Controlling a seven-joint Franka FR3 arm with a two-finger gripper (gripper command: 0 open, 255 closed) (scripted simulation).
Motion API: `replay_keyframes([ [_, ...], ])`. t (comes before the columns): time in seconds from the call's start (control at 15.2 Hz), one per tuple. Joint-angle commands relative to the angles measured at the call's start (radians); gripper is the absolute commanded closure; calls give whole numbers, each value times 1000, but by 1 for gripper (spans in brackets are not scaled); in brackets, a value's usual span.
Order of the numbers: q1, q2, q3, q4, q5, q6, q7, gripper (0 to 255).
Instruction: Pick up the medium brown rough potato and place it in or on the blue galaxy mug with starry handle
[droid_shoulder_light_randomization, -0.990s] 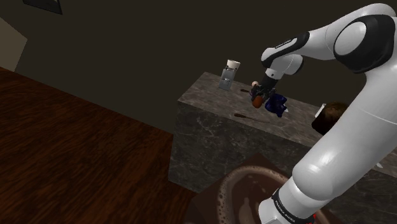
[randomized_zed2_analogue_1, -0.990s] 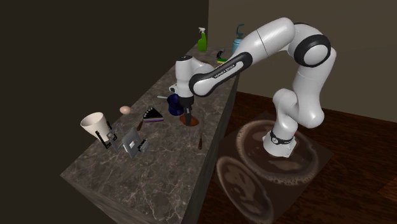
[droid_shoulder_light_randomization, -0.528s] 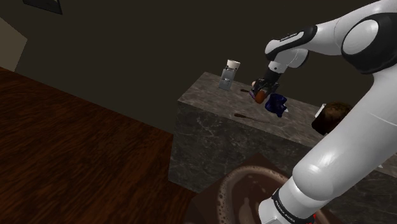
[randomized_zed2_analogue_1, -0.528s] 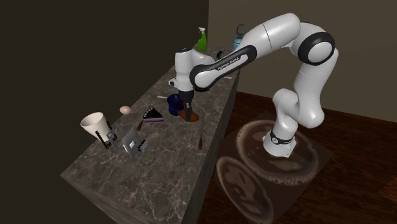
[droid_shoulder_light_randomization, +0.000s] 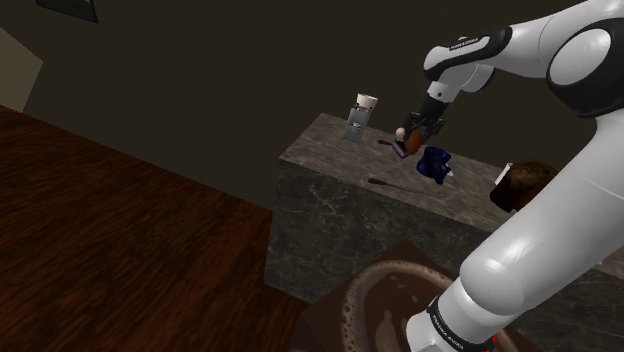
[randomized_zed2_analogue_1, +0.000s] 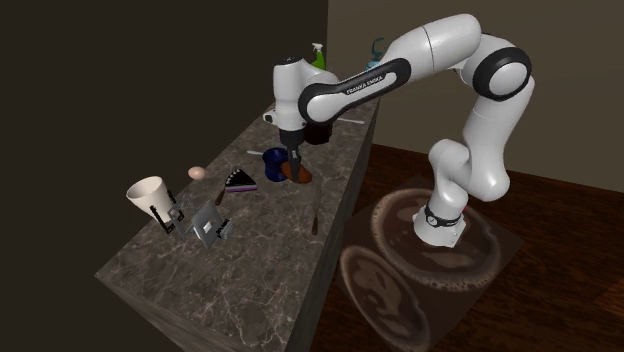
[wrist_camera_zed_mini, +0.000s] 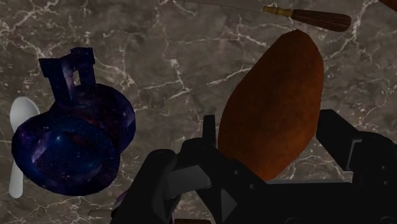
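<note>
Dark marbled surface (randomized_zed2_analogue_1: 250, 270) beneath a white arm (randomized_zed2_analogue_1: 470, 120). Blue galaxy mug (wrist_camera_zed_mini: 73, 137) resting on it, in the second exterior view just at nine o'clock of the gripper (wrist_camera_zed_mini: 273, 127). Clamped between the gripper's black fingers, over the surface, a brown potato (wrist_camera_zed_mini: 270, 95). White spoon (wrist_camera_zed_mini: 19, 146) beside the mug.

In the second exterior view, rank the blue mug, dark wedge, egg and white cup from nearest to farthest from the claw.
1. Blue mug, right beside the claw holding the potato.
2. Dark wedge, along the counter.
3. Egg, beyond the wedge.
4. White cup, toward the counter's near end.
</note>
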Motion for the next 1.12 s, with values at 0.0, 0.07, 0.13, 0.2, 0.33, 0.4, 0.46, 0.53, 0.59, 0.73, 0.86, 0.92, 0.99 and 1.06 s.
replay_keyframes([
  [0.0, 0, -5, 0, 22, -4, -27, 4, 255],
  [0.07, 0, -8, 0, 33, -6, -40, 6, 255],
  [0.13, 0, -11, 1, 43, -8, -53, 8, 255],
  [0.2, 1, -14, 1, 54, -9, -66, 10, 255],
  [0.33, 1, -17, 2, 70, -12, -85, 14, 255],
  [0.4, -11, 3, -12, 93, -2, -92, -15, 255],
  [0.46, -23, 24, -26, 116, 9, -100, -44, 255],
  [0.53, -36, 46, -39, 140, 21, -108, -73, 255],
  [0.59, -50, 70, -52, 166, 34, -117, -103, 255],
  [0.73, -81, 121, -75, 222, 64, -137, -161, 255],
  [0.86, -117, 177, -94, 284, 96, -161, -219, 255],
  [0.92, -137, 206, -102, 318, 114, -174, -247, 255],
  [0.99, -158, 237, -110, 353, 132, -188, -275, 255],
  [1.06, -181, 268, -115, 390, 150, -203, -301, 255],
])
